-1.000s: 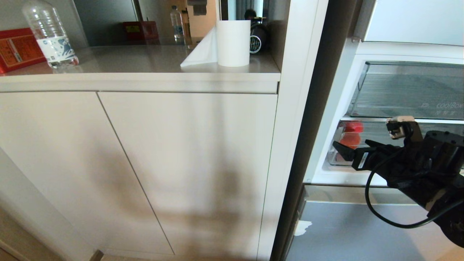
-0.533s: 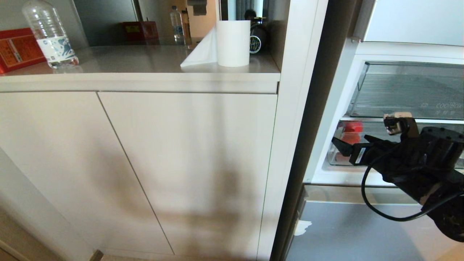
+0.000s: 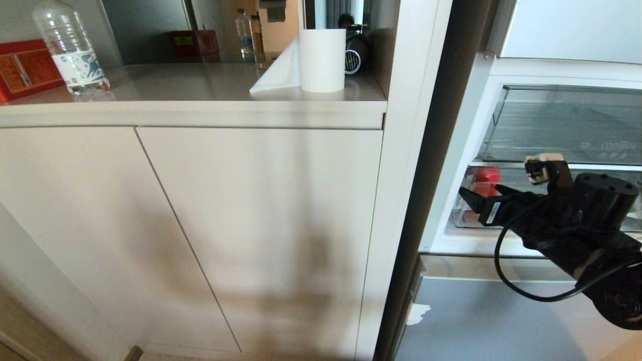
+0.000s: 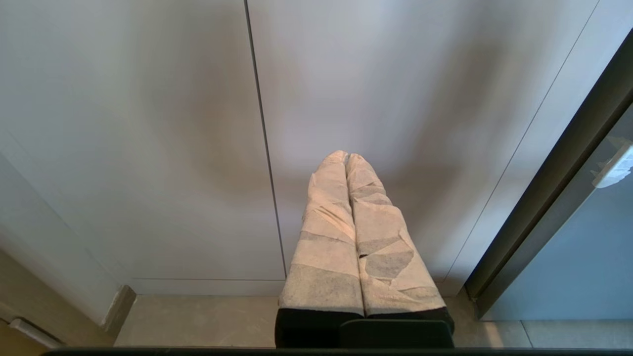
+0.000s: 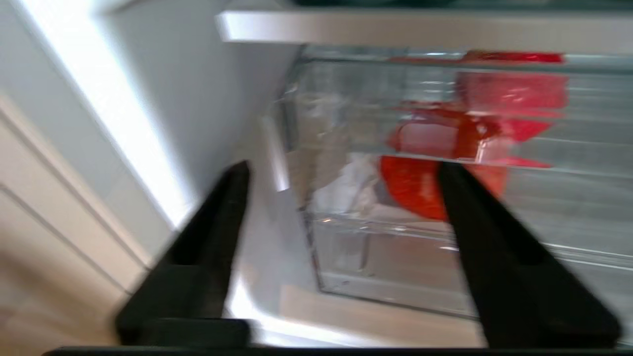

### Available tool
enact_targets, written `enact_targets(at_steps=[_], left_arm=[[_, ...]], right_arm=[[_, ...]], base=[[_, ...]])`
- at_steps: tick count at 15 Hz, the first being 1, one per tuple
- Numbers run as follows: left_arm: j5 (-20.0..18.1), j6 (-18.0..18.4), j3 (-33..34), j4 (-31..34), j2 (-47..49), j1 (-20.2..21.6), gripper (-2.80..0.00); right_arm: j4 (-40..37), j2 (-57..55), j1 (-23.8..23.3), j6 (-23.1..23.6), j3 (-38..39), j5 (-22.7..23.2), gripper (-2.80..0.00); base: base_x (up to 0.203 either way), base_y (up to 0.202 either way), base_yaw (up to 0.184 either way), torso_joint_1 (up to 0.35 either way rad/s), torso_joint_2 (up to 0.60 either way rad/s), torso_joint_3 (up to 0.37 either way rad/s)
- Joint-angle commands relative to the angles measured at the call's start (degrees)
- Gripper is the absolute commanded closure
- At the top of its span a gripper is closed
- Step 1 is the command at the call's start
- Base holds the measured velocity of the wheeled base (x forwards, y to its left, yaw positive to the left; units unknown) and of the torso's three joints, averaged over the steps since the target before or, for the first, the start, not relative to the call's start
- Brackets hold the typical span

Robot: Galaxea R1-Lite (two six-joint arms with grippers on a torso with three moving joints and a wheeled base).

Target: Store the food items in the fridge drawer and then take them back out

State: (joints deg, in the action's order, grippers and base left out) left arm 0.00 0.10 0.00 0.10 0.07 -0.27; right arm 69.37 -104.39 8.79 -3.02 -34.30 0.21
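Head view: the right end effector point(image 3: 479, 198) is held spread at the front left corner of the fridge drawer point(image 3: 541, 220), with nothing gripped. The red tomato point(image 5: 420, 185) is seen inside the drawer. The left end effector point(image 4: 348, 160) is pressed together before a cabinet door point(image 4: 148, 123).

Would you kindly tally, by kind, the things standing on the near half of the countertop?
Water bottle: 1
Red box: 1
Paper towel roll: 1
Total: 3
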Motion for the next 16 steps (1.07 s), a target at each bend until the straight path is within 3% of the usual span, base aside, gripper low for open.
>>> enact_targets(at_steps=[1,10,16], left_arm=[[0.0,0.0,0.0,0.0,0.0,0.0,0.00],[0.0,0.0,0.0,0.0,0.0,0.0,0.00],[0.0,0.0,0.0,0.0,0.0,0.0,0.00]], right_arm=[[0.3,-0.3,1.6,0.0,-0.2,0.1,0.00],[0.3,-0.2,3.3,-0.1,-0.4,-0.1,0.00],[0.3,5.8,3.9,0.1,6.6,0.0,0.00]], base=[[0.000,0.000,0.000,0.000,0.00,0.000],[0.000,0.000,0.000,0.000,0.00,0.000],[0.000,0.000,0.000,0.000,0.00,0.000]])
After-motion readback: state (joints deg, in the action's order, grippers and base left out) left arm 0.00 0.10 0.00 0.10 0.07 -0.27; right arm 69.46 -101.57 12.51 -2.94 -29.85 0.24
